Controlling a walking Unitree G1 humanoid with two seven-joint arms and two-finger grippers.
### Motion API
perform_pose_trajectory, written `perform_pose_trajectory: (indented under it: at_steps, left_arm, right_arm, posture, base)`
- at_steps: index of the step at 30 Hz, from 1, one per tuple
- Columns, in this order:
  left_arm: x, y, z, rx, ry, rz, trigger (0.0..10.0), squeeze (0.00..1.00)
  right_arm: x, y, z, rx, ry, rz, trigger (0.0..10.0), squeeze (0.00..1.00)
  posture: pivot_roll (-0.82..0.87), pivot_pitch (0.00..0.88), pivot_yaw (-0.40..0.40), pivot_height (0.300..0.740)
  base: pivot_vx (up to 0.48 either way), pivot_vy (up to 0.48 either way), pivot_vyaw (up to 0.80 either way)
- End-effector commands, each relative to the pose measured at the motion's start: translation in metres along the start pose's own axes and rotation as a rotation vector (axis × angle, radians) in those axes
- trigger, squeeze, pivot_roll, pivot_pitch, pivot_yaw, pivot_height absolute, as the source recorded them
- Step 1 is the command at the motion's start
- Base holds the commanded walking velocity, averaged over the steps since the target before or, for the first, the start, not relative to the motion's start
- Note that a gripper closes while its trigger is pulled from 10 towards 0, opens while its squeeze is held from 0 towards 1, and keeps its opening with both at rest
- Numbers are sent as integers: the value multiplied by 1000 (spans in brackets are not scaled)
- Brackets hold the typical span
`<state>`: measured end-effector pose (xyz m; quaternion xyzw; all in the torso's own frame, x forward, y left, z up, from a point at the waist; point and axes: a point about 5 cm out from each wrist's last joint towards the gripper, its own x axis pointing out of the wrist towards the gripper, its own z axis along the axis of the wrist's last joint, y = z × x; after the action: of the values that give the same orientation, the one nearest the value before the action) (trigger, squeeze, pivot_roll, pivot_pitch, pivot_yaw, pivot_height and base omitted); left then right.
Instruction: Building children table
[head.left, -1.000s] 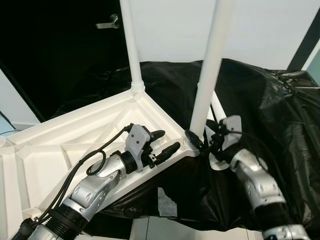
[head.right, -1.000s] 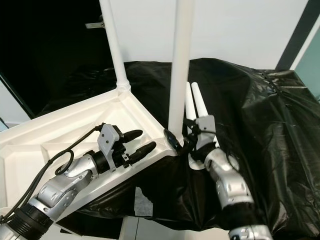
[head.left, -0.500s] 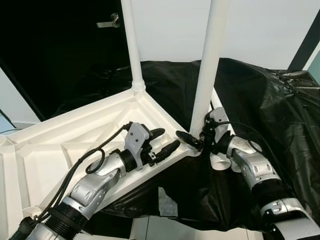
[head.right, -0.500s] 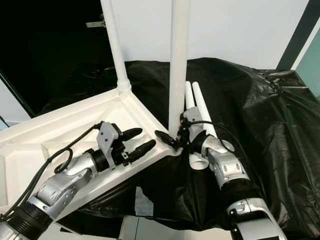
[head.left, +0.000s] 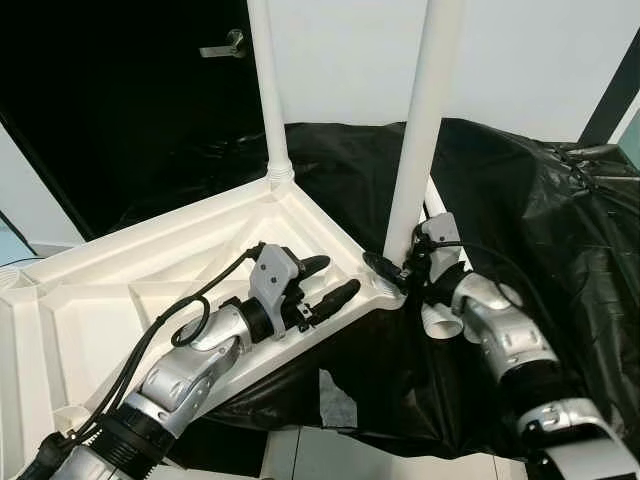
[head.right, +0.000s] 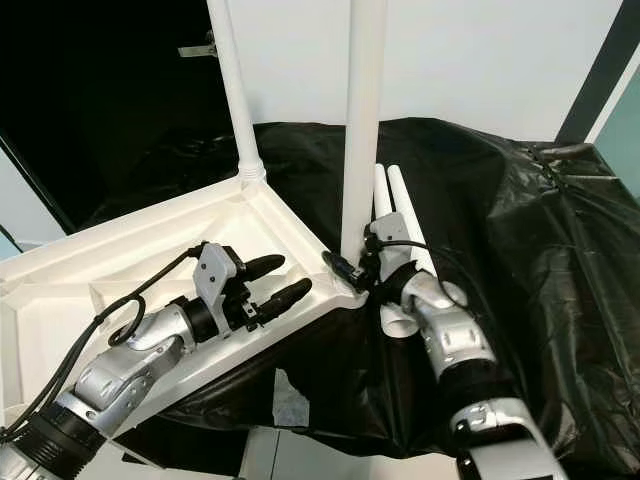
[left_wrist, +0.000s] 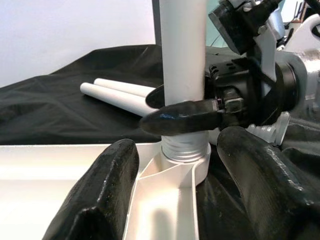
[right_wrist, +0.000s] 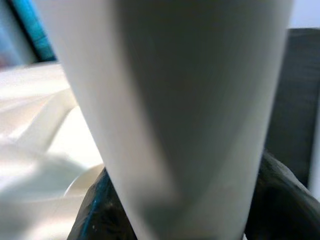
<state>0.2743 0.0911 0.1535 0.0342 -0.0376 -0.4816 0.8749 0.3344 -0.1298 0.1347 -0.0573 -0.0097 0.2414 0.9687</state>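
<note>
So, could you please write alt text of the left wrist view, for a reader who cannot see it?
The right gripper clasps a white table leg just above its threaded end, which stands in a corner socket of the white tabletop. The left gripper's open black fingers frame the foreground, and two loose legs lie behind on black sheeting.

Bench (head.left: 560, 230) under crinkled black plastic sheet (head.right: 500, 190)

Carries upturned white tabletop (head.left: 150, 290) at its left edge, overhanging; two loose white legs (head.right: 395, 205) side by side, just right.

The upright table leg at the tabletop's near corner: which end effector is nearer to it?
Right. The right end effector grips the leg at its base; the left end effector hovers beside it, apart.
</note>
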Motion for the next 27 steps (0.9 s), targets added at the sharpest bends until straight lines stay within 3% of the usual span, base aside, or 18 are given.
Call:
perform_pose_trajectory:
  at_steps: [1, 9, 11, 15, 19, 20, 23, 24, 27]
  left_arm:
    - [-4, -14, -2, 19, 18, -306, 10000, 0]
    - [-5, -15, -2, 21, 19, -310, 10000, 0]
    - [-5, -15, -1, 21, 15, -305, 10000, 0]
    - [-5, -17, -1, 22, 15, -311, 10000, 0]
    - [-4, -17, -1, 27, 21, -314, 10000, 0]
    - [-4, -16, -1, 29, 22, -313, 10000, 0]
    - [-4, -16, -1, 29, 22, -313, 10000, 0]
    - [-3, -16, -1, 32, 23, -310, 10000, 0]
    - [-4, -13, 1, 40, 22, -294, 10000, 0]
  right_arm:
    - [-7, -11, -12, 9, 69, -124, 10000, 0]
    - [-10, 5, -15, 52, 55, -335, 10000, 0]
    - [-7, 19, -12, 104, 41, -479, 10000, 0]
    - [-4, 29, -6, 105, 13, -439, 10000, 0]
    - [-9, 23, -4, 92, -5, -439, 10000, 0]
    - [-11, 21, -4, 88, -4, -442, 10000, 133]
    - [-11, 21, -4, 88, -4, -442, 10000, 133]
    - [-13, 18, -4, 83, -16, -443, 10000, 1000]
    - [-19, 17, -2, 76, -60, -406, 10000, 1000]
  posture:
    - [44, 0, 20, 740]
    - [49, 0, 8, 740]
    - [53, 0, 8, 740]
    - [53, 0, 9, 740]
    - [53, 0, 7, 740]
    - [55, 0, 6, 740]
    - [55, 0, 6, 740]
    - [56, 0, 5, 740]
    - [58, 0, 5, 740]
  base:
    - [0, 0, 0]
    - [0, 0, 0]
    - [0, 0, 0]
    - [0, 0, 0]
    - [0, 0, 0]
    - [0, 0, 0]
    - [0, 0, 0]
    - [0, 0, 0]
    - [0, 0, 0]
